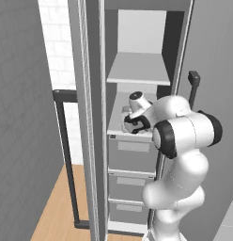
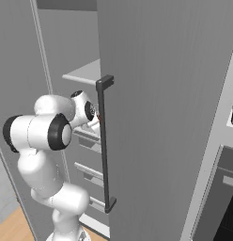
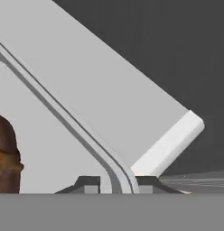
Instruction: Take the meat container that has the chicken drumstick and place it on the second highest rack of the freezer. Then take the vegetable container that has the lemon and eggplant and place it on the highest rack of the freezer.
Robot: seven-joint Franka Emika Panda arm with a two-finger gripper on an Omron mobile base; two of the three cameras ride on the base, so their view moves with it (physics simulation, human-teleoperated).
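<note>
Grey wall (image 1: 19, 117), wooden floor (image 1: 55, 212), perhaps tiling (image 1: 55, 42)

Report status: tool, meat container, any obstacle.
Tool closed on meat container rim. Container on lower white shelf of freezer, chicken drumstick inside. Nothing blocking.

My arm reaches into the open freezer (image 1: 137, 28), its hand low over the second rack (image 1: 119, 126), where the container (image 1: 128, 120) takes up the front. The highest rack (image 1: 137, 68) above is bare, with free room over it. The door (image 2: 170, 94) and its handle (image 2: 104, 146) crowd the right side.
</note>
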